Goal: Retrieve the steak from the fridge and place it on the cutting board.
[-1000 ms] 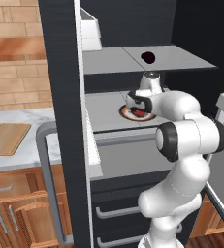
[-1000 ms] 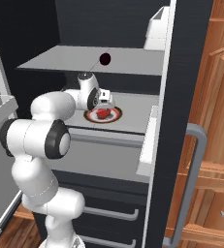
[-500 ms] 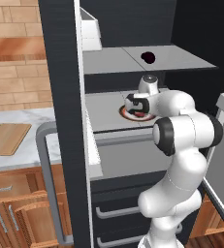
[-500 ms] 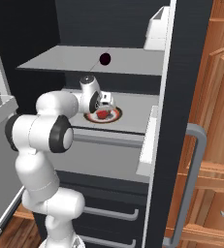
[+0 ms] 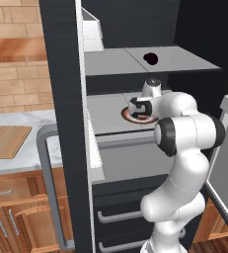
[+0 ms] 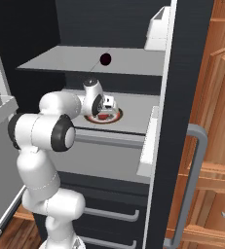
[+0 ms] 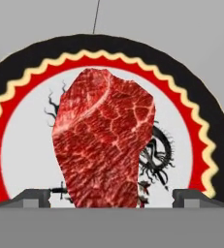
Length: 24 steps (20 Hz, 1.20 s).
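So the arm is reaching into the open fridge (image 5: 66, 74) with its fingers (image 7: 111, 196) spread as wide as they go, and nothing is in them yet. The steak (image 7: 104, 140) sits on a round plate (image 7: 208, 126) with a black and red rim, on the grey middle shelf (image 6: 133, 124) of the fridge, about centre frame in both base views.

The hand view is the one that matters here. The steak fills the middle of the frame, straight ahead of the hand, with its long axis running top to bottom of the picture, so pretty much in line with the way the hand is pointing. One fingertip shows at lower left and the other at lower right, with the near end of the meat right between them. Looks like the narrow width is what they'd close across.

The cutting board (image 5: 6, 142) is out on the counter (image 5: 17, 160), far left of the left base view, well apart from the fridge shelf.
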### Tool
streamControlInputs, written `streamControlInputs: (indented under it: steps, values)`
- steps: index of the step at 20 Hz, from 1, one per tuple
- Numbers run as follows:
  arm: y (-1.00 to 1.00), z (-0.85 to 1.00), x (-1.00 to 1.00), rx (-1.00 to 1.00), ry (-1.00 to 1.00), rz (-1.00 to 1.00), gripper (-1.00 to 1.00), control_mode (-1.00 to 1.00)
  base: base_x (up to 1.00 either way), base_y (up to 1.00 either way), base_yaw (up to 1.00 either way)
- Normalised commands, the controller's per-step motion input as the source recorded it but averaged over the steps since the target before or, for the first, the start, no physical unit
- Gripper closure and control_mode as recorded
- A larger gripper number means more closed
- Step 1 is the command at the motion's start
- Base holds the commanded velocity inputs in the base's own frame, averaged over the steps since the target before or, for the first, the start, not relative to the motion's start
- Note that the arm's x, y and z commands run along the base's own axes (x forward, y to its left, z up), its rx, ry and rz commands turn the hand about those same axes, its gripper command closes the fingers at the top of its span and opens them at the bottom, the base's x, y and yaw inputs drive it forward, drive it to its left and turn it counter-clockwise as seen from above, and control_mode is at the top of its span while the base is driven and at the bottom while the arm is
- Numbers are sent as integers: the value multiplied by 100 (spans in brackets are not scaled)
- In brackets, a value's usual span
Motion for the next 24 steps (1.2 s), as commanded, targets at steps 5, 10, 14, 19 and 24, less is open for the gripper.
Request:
streamControlInputs:
  steps: [5, 10, 14, 19, 24]
  values:
    - [0, -13, 1, 0, 0, 0, -100, -100, 0, 0, 0]
    - [0, -4, 11, 0, 0, 0, -100, -100, 0, 0, 0]
    - [0, -2, 19, 0, 0, 0, -100, -100, 0, 0, 0]
    - [0, -4, 16, 0, 0, 0, -100, -100, 0, 0, 0]
    - [0, -15, 13, 0, 2, 0, -100, -100, 0, 0, 0]
